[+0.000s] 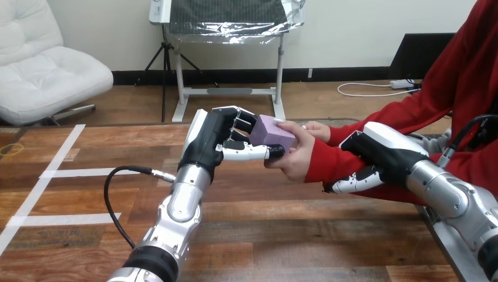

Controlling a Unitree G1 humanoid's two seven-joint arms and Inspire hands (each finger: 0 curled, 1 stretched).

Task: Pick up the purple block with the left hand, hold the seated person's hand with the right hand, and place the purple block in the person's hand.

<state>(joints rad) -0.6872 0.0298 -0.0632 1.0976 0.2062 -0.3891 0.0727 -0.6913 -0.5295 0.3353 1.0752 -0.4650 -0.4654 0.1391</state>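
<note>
Two hands meet at the block [273, 132], above the table [264, 229]. The left hand [211, 141] clasps it, fingers [241, 121] curled onto its near face and thumb stretched along its underside, presenting it directly onto the person's hand [293, 158], which grips it from the right and touches it. This is judged to be the handover, release not yet made. The right hand [382, 155] lies over the red-sleeved forearm [320, 164] with a finger curled beneath, apparently steadying the receiving palm.
</note>
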